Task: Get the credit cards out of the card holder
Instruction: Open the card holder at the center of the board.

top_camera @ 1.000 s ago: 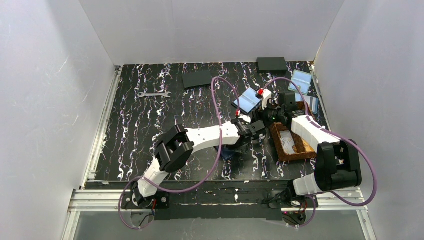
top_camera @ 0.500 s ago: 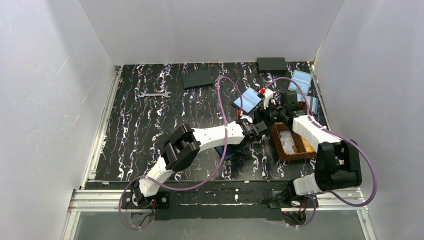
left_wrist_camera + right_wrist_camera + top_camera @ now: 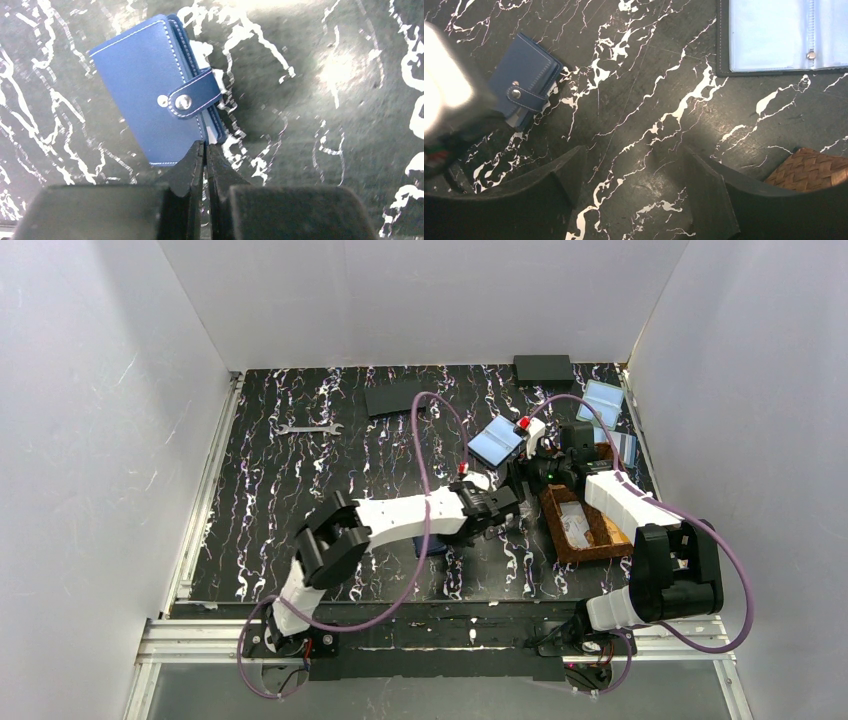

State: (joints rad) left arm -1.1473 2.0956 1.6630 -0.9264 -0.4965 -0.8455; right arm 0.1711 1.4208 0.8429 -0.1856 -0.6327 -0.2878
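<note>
The card holder (image 3: 150,95) is a navy-blue wallet lying closed on the marbled table, its snap tab fastened. It also shows in the right wrist view, card holder (image 3: 524,80), and as a blue patch under the left forearm from above, card holder (image 3: 432,545). My left gripper (image 3: 205,146) is shut, its tips pressed together against the holder's near corner by the opening edge; whether they pinch a thin edge is unclear. The credit cards are hidden. My right gripper (image 3: 631,175) hangs open over bare table to the right of the holder, nothing between its fingers.
A brown woven tray (image 3: 580,525) sits under the right arm. An opened pale blue pouch (image 3: 497,440) lies behind the grippers, with others (image 3: 603,400) at the back right. Two flat black pads (image 3: 395,397) (image 3: 543,367) and a wrench (image 3: 308,428) lie farther back.
My left gripper has closed from wide open to shut. The left arm has shifted left, and the blue patch beneath it now shows farther left. The right arm is unmoved.
</note>
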